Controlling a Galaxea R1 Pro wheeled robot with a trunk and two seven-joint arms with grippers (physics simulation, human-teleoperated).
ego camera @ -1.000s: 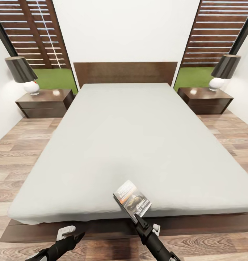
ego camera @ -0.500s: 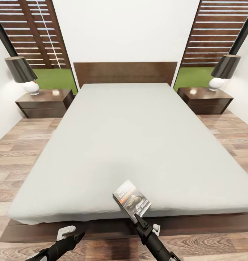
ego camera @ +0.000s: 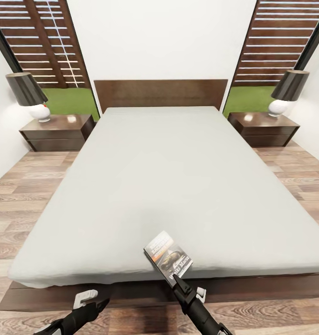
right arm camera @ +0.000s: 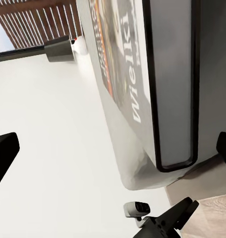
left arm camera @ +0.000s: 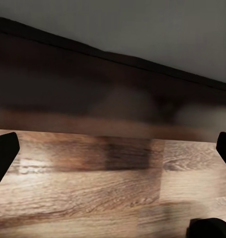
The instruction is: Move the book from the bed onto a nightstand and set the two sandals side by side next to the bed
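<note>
Book (ego camera: pixel 168 257) lies flat on the bed (ego camera: pixel 168 186) at its foot edge, cover up (dark, orange band). Right gripper (ego camera: pixel 178 280) sits just at the book's near corner, fingers spread wide in the wrist view, gripping nothing. Left gripper (ego camera: pixel 87 298) hangs low over the floor (ego camera: pixel 19 204) by the bed frame, jaws parted. Nightstands (ego camera: pixel 57 131) flank the headboard, each with a lamp (ego camera: pixel 29 95).

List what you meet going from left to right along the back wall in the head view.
Left lamp → left nightstand → headboard → right nightstand → right lamp.
</note>
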